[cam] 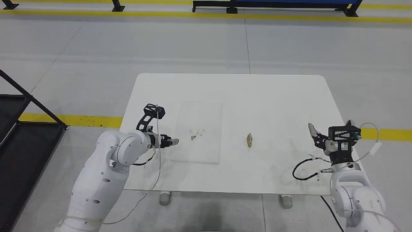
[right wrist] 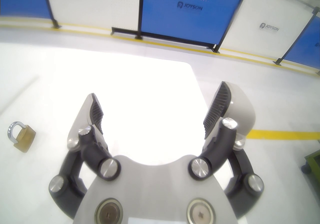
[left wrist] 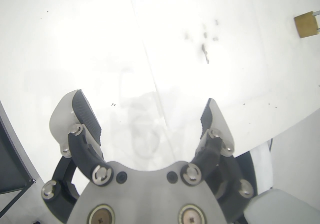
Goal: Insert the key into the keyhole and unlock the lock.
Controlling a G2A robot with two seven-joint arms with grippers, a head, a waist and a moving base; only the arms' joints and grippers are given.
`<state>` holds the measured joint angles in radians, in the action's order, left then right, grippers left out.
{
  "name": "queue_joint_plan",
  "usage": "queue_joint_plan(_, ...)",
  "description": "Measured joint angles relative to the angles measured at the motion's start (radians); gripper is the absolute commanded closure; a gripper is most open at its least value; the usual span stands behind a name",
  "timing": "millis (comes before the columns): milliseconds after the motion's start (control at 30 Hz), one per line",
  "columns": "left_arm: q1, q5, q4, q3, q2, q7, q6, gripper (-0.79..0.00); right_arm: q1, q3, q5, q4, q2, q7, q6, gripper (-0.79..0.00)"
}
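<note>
White tabletop (cam: 277, 96), carrying the padlock (right wrist: 23, 138) near the front middle. Thin pale sheet (cam: 206, 113) just beside the padlock, on the left arm's side.

Wide-open, empty left claw (left wrist: 143, 102) low over the sheet's edge farthest from the padlock. Likewise spread and empty right claw (right wrist: 158, 94), well apart from the padlock on the opposite side.

Brass padlock standing upright, shackle seemingly shut.

Probable key (left wrist: 205, 52): small dark sliver on the sheet, between left claw and padlock, nearer the claw. Too small to be sure; faint smudges around it.

Step in hand, by judgement: picking up the key.
- Come straight down over the sliver.
- Pinch at the broad end, blade left sticking out toward the padlock.
- Expect a thin, flat thing, hard to lift and apt to skid.
</note>
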<state>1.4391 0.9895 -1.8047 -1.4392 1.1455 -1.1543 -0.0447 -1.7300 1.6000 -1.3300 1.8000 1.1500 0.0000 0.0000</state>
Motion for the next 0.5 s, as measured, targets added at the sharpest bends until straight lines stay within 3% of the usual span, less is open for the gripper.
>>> queue_joint_plan(500, -0.011, -0.027, 0.005, 0.050, -0.001, 0.007, 0.012, -0.785, 0.000, 0.000, 0.000, 0.000, 0.000, 0.000, 0.000, -0.785)
